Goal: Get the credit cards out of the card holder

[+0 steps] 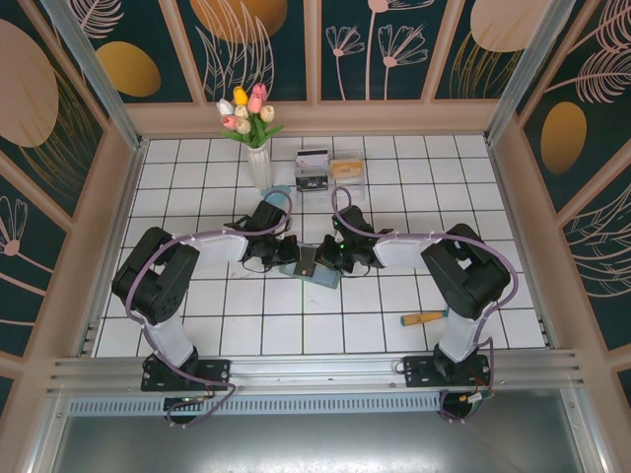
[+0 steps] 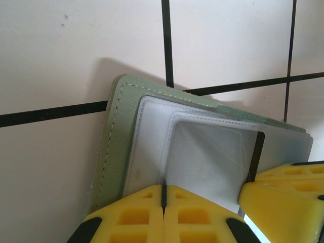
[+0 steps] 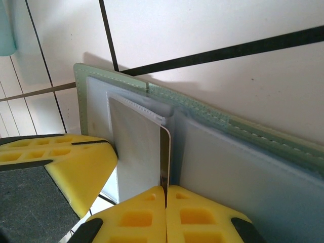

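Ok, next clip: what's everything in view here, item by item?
card holder: one, sage-green, table centre
credit card: one seen, dark, edge-on, sticking out of the card holder
clear box: one, far centre, whitish and tan items inside
vase of tulips: one, white, left of the box
tool: one, wooden handle, near right
table: one, white tiles
left gripper: yellow pads, shut on the card holder's clear sleeve
right gripper: yellow pads, shut on the credit card

Card holder (image 1: 317,276) lies on the table (image 1: 246,325) between left hand (image 1: 288,252) and right hand (image 1: 333,259).
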`<state>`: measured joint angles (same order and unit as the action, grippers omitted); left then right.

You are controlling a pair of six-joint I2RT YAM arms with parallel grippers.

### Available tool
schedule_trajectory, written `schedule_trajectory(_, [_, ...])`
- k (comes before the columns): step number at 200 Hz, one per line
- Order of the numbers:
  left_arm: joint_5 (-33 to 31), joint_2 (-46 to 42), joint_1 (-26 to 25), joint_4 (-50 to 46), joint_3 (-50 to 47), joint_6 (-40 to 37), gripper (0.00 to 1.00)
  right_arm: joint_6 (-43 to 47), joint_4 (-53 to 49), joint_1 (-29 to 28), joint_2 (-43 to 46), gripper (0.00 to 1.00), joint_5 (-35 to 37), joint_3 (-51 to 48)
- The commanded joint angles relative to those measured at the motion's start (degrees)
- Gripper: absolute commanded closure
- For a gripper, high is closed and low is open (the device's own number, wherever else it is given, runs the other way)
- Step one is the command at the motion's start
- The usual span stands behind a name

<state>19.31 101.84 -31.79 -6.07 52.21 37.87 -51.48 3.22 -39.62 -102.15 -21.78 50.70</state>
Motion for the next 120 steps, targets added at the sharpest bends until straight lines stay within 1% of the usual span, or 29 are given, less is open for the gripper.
schedule_trajectory(1, [-5.1,1.0,0.4,-5.4,-0.4,-1.1,1.00,0.7,-2.1,0.5,2.3,0.91,0.6,-1.8])
schedule_trajectory(98, [-6.2,1.2,0.4,-5.5,-0.6,-1.2,1.00,1.6,-4.7,0.9,3.4,0.93,1.6,-3.2])
schedule_trajectory(120, [-5.4,1.1,0.4,-5.3,-0.4,-1.3,1.00,1.9,-5.2,1.1,3.3,0.93,1.5,-3.7])
